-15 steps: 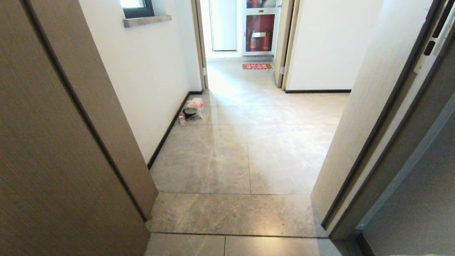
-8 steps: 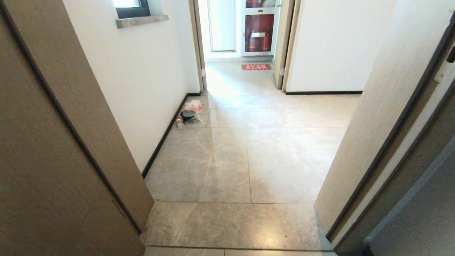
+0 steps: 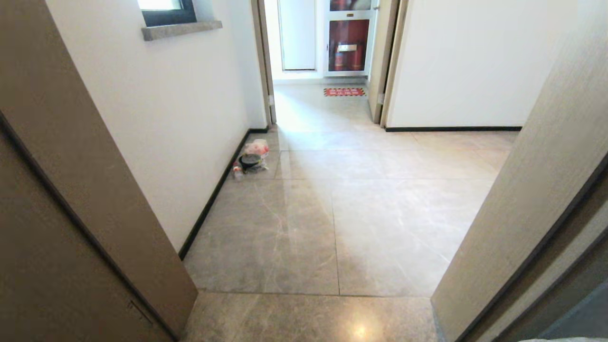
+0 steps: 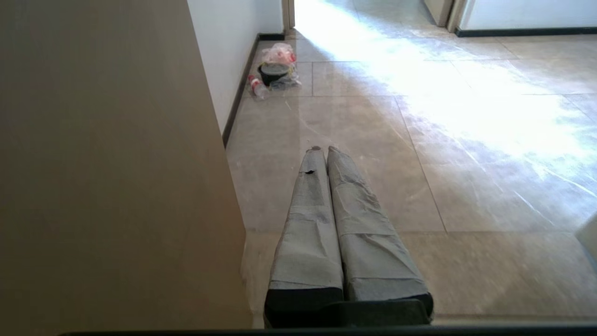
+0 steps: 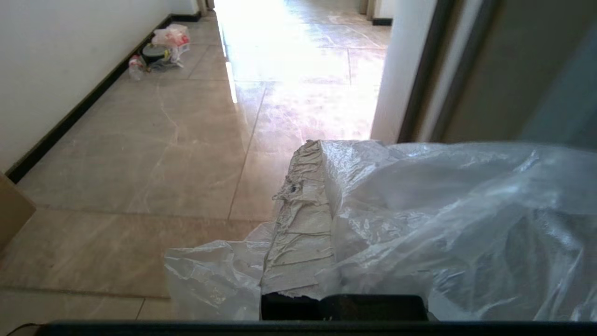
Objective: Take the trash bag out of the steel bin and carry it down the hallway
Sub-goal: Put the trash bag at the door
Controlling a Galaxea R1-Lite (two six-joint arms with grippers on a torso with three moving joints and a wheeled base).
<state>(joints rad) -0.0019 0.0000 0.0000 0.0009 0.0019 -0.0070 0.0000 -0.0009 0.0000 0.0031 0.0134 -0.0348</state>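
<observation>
Compared with a second ago my head view has slid forward through the doorway: the tan door panel (image 3: 71, 199) on my left and the door frame (image 3: 536, 213) on my right now crowd the lower corners, and more of the hallway (image 3: 332, 213) tiles lies open ahead. That is the camera travelling; the litter pile (image 3: 250, 159) against the dark skirting (image 3: 213, 194) of the left wall sits where it did on the floor.

My right gripper (image 5: 322, 144) is clenched tight on the trash bag (image 5: 443, 219). The clear crinkled plastic is pinched between the taped fingers (image 5: 303, 219), billows over the far finger and spills out on both sides of the claw, hanging off the floor above the near tiles beside the door frame.

My left gripper (image 4: 325, 148) is clenched too, its two wrapped fingers pressed together with nothing between them, hanging above the tiles just beside the door panel's edge.

Further along, a red mat (image 3: 344, 91) lies at the far end of the hallway floor, before a cabinet with red extinguishers (image 3: 347, 45). A window sill (image 3: 181, 29) juts from the left wall.
</observation>
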